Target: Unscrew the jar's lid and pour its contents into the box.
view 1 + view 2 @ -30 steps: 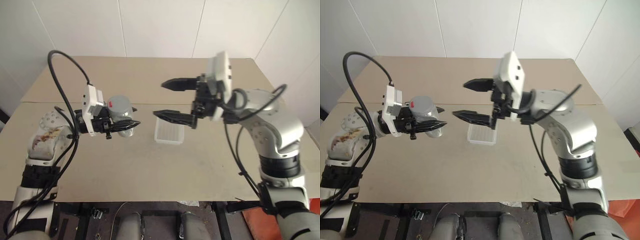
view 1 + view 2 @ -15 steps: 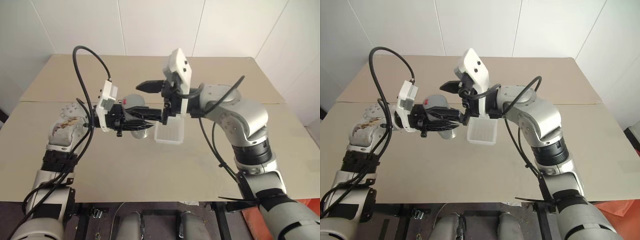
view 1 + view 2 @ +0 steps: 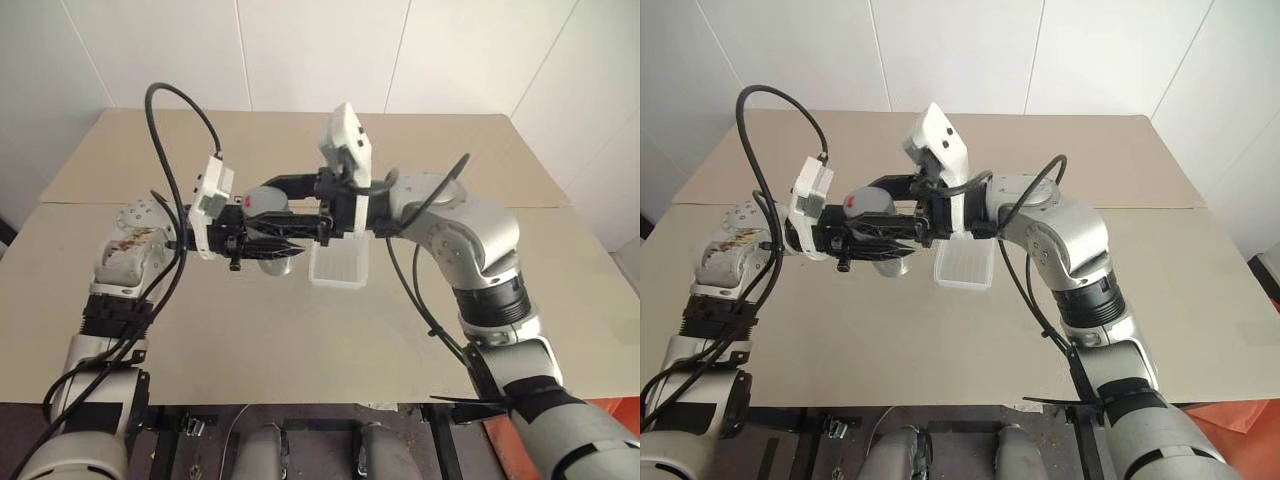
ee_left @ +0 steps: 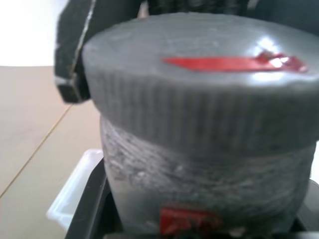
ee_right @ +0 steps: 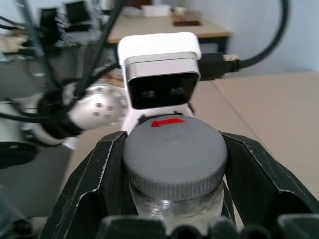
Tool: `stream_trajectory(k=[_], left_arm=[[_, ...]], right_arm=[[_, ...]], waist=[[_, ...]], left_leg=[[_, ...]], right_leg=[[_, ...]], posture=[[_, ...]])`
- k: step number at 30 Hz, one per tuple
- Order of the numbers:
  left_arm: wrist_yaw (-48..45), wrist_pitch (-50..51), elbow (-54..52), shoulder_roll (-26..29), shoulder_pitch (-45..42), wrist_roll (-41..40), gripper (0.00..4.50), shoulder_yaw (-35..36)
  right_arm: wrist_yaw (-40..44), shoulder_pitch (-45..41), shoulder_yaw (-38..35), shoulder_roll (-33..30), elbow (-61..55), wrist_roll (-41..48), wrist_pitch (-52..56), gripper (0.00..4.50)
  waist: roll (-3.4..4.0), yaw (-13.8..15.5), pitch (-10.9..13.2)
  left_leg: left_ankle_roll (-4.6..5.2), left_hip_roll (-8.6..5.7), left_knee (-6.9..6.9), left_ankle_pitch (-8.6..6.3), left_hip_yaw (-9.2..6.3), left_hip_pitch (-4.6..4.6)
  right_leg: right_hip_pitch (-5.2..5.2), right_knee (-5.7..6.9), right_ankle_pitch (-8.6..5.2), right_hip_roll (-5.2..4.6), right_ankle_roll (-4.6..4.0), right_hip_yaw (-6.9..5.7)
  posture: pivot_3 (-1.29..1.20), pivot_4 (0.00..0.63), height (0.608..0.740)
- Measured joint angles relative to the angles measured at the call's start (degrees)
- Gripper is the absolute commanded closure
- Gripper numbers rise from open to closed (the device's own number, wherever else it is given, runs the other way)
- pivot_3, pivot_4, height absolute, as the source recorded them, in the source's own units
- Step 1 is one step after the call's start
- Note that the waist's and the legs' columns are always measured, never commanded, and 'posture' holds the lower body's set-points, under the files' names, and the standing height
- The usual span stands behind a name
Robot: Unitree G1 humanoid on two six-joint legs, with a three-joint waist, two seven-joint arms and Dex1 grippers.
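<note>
I am holding the jar (image 3: 268, 232) up above the table (image 3: 430, 300) with the left gripper (image 3: 285, 248), its black fingers clamped tight around the clear body below the cap. The right gripper (image 5: 174, 169) is pinching the lid (image 5: 174, 149): in the right wrist view both fingers (image 5: 102, 174) are pressing against the ribbed grey rim, one on each side, with the red mark on top facing up. The lid is sitting fully on the jar, so the unscrewing is not yet done. The box (image 3: 338, 266) is lying on the table just beside and below the jar, toward my right arm, apparently holding nothing, though its translucent bottom makes that hard to judge.

I am worrying about three things. If the right fingers are gripping only the upper edge of the rim, they may skid round the ribbing instead of turning the cap. If the left hold is looser than the thread is stiff, the whole jar may spin in its fingers. And once the lid frees, the jar is hanging beside the box rather than over it, so any tilt could drop the contents onto the table. I cannot make out the contents through the jar wall from here.
</note>
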Motion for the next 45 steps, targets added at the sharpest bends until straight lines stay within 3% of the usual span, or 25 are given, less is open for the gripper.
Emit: stream_trajectory(k=[6, 10, 12, 16, 22, 29, 36, 45], left_arm=[[-6.2, 1.0, -5.7, 0.8, -0.9, -5.2, 2.55, -3.0], [-6.2, 1.6, -7.6, 4.2, -2.1, -8.7, 2.55, -4.9], [-6.2, 1.5, -7.0, 5.6, -2.2, -9.1, 2.55, -5.0], [-6.2, 0.3, -4.1, 5.2, -2.2, -9.1, 2.55, -5.0], [-6.2, -2.3, 0.5, 5.3, -1.9, -5.6, 2.55, -4.4], [-5.5, -4.3, 6.0, 2.8, -2.9, -2.3, 2.55, -4.0], [-1.4, -6.3, 10.4, 0.3, -3.0, 0.9, 2.55, -3.1], [-0.8, -6.2, 10.1, -0.8, -2.9, 1.6, 2.55, -2.7]], right_arm=[[26.0, -4.6, -0.4, 1.0, 14.6, 2.2, -11.8, 1.71], [33.7, -9.8, 2.2, 2.0, 23.7, 4.2, -18.3, 1.71], [34.5, -11.5, 3.1, 3.2, 27.7, 4.1, -20.9, 1.00], [34.5, -12.1, 3.1, 5.0, 32.0, 1.0, -23.6, 0.04], [26.1, -3.0, -1.3, -0.5, 23.3, -1.8, -23.0, 0.04], [10.1, 3.3, -3.4, -5.0, 2.7, -2.7, -11.9, 0.04], [-8.8, 4.4, -3.2, -2.3, -11.7, -2.7, 3.0, 0.04], [-18.3, 3.4, 0.4, 4.2, -9.4, -6.3, 5.6, 0.04]], waist=[[0.02, -0.5, 0.0], [0.06, -0.8, 0.1], [0.06, -0.8, 0.1], [0.06, -0.1, 0.1], [0.05, 1.0, 0.1], [0.05, 0.4, 0.1], [0.05, 0.0, 0.1], [0.05, -0.1, 0.1]], left_leg=[[0.00, 0.06, 0.02, 0.00, -0.09, 0.04], [-0.01, 0.15, 0.02, 0.00, -0.32, 0.08], [-0.02, 0.13, 0.02, 0.01, -0.30, 0.08], [-0.03, 0.11, 0.03, 0.02, -0.29, 0.01], [0.00, 0.03, 0.08, 0.00, -0.10, -0.10], [-0.05, 0.05, 0.07, 0.03, 0.04, -0.42], [-0.06, 0.05, 0.07, 0.03, 0.04, -0.48], [-0.04, 0.03, 0.07, 0.03, 0.05, -0.49]], right_leg=[[-0.01, 0.03, 0.01, 0.08, 0.00, 0.05], [-0.02, 0.07, 0.00, 0.19, 0.00, 0.07], [-0.02, 0.08, 0.01, 0.18, -0.01, 0.09], [-0.03, 0.13, 0.01, 0.17, -0.01, 0.05], [-0.04, 0.14, 0.03, 0.06, 0.02, -0.03], [-0.45, 0.24, 0.03, 0.08, 0.02, -0.01], [-0.51, 0.23, 0.03, 0.08, 0.02, -0.01], [-0.50, 0.22, 0.04, 0.08, 0.03, -0.01]], posture=[[0.00, 0.150, 0.740], [0.00, 0.150, 0.740], [0.00, 0.150, 0.740], [0.00, 0.150, 0.740], [0.00, 0.150, 0.740], [0.00, 0.150, 0.740], [0.00, 0.150, 0.740], [0.00, 0.150, 0.740]])
